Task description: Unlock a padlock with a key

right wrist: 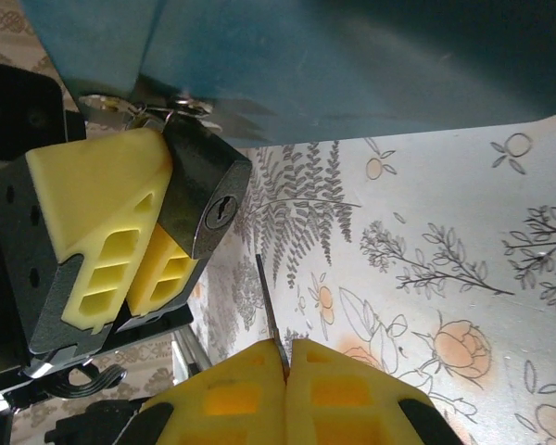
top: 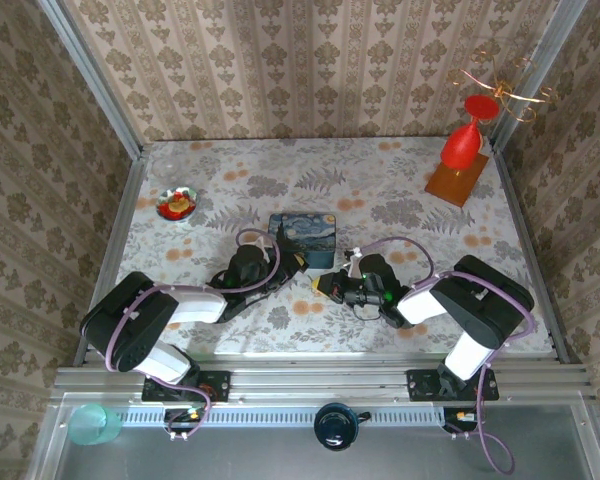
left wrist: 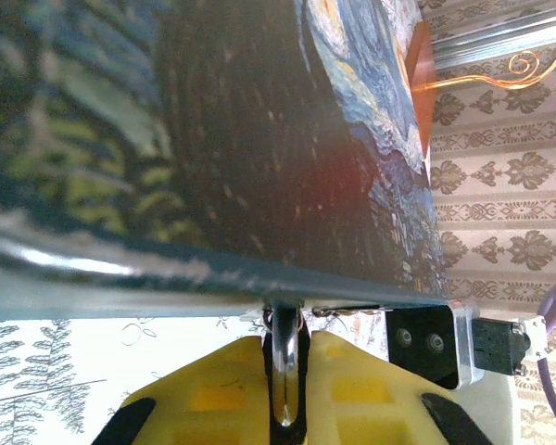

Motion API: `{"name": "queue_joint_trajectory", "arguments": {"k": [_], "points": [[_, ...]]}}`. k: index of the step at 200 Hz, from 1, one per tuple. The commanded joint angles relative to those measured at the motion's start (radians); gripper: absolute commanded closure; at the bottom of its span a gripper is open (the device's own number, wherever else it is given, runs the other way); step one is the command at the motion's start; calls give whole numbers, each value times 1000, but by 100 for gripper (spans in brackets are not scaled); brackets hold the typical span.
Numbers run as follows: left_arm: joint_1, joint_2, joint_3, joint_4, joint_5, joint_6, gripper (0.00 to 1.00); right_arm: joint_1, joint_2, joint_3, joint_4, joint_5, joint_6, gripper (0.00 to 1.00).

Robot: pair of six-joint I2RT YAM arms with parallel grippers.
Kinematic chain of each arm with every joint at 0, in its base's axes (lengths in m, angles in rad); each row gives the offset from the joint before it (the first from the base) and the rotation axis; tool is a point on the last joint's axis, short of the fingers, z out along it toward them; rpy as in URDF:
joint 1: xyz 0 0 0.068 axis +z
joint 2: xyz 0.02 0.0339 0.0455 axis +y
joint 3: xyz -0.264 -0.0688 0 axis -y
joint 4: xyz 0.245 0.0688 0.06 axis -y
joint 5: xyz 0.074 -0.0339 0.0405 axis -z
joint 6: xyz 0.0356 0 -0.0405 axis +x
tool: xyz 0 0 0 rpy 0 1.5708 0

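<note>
Padlock (right wrist: 207,190): hangs at the front of the blue tin (top: 302,238) on the desk (top: 400,190), keyhole turned toward the right arm.
Left pincer (right wrist: 134,246): yellow fingers clamped on the padlock's dark body, likely steadying it so the keyway stays put.
Right pincer (right wrist: 285,366): shut on a thin key (right wrist: 267,311), blade aimed up at the keyhole, near but apart.
Next: judged, close that gap in line with the slot.
</note>
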Motion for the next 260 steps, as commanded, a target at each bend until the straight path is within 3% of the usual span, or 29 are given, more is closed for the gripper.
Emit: {"name": "queue_joint_trajectory", "arguments": {"k": [1,74,192,260], "points": [[-9,1,34,63,34,13,100,-11,8,18,33,-37,-34,100],[-28,27,66,61,72,29,100,-73,39,25,35,-86,-76,100],[-70,75,133,2,101,68,100,-283,113,65,-6,-214,-181,100],[-73,107,152,8,105,73,100,-288,65,36,-38,-233,-191,100]]}}
